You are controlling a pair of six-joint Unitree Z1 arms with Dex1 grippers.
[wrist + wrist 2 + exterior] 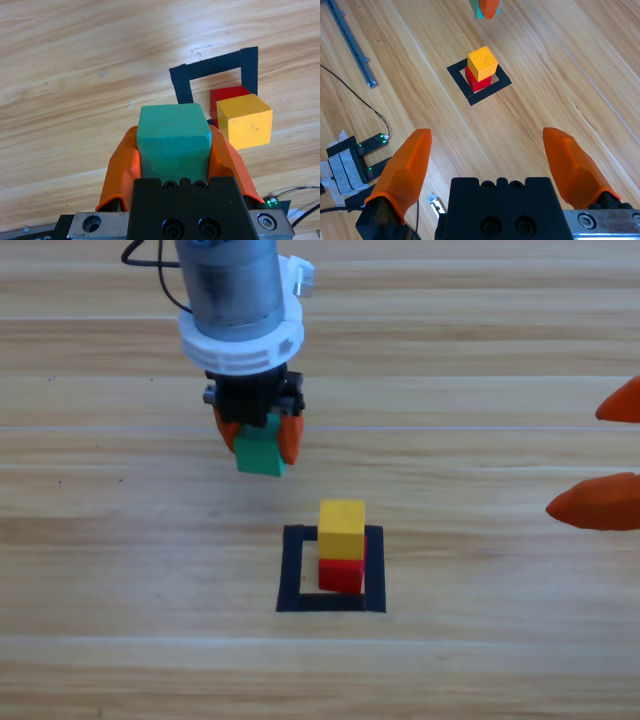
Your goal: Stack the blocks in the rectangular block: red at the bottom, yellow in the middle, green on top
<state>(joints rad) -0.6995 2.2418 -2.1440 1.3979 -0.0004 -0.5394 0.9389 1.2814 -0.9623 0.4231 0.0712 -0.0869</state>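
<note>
The left gripper sits in the upper left of the high view, its 2 orange fingers clamped on the green cube, which hangs above the table, up and left of the tape rectangle. Inside that rectangle, at lower centre, the yellow cube rests on the red cube; in the right wrist view the yellow cube looks slightly twisted against the red.

The risk is the last placement: coming in too low or off-centre would likely knock the 2-cube stack over, and releasing with an overhang could let the green cube slide off.

The right gripper waits at the right edge, fingers spread wide and empty.
</note>
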